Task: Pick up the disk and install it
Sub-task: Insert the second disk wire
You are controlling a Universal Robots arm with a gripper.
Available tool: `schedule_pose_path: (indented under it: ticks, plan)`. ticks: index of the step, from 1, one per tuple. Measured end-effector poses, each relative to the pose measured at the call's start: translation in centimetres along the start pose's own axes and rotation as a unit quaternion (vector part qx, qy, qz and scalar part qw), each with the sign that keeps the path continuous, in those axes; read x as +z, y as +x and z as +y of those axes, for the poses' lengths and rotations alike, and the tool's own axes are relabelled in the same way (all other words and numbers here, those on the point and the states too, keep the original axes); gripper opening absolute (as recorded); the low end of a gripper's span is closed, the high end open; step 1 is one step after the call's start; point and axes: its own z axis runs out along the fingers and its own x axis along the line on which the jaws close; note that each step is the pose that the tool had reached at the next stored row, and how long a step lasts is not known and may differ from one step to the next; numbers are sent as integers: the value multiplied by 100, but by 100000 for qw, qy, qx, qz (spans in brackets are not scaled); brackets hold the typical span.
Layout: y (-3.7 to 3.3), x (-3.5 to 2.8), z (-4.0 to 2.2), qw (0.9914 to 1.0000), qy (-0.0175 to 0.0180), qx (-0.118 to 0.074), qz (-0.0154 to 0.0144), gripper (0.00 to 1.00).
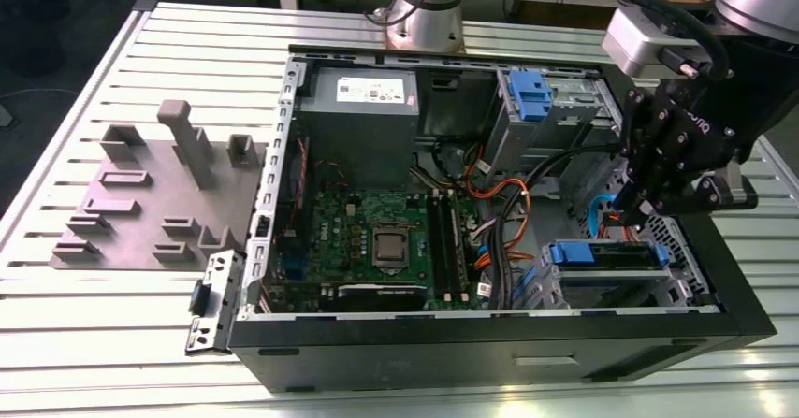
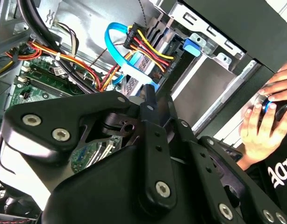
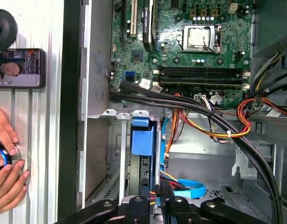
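Slatted table (image 1: 75, 343) carries the open case (image 1: 500, 348). The disk (image 1: 605, 254) sits in a bay at the exterior view's right, just beneath the gripper (image 1: 639, 215), fingers drawn together on nothing. Judged rigid, dense, smooth, shock-sensitive: grip across the blue rails, clear of connectors

I find the disk (image 1: 612, 254) inside the computer case (image 1: 500, 353), slotted into the drive cage (image 1: 618, 289) at the corner toward the exterior view's right. Its blue plastic end piece faces the motherboard (image 1: 374, 240). In the first wrist view the disk (image 3: 142, 142) stands on edge between the cage walls, level with them. I cannot confirm it is fully seated.
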Motion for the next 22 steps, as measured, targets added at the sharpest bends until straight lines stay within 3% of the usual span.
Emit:
schedule_pose_path:
  ticks: [3,5,22]
  plan:
    - [-1,13,-2,99999,-29,8,-523,24]
    - [-3,27,-2,99998,-29,7,-673,24]
    - [-8,73,-2,99997,-28,10,-785,24]
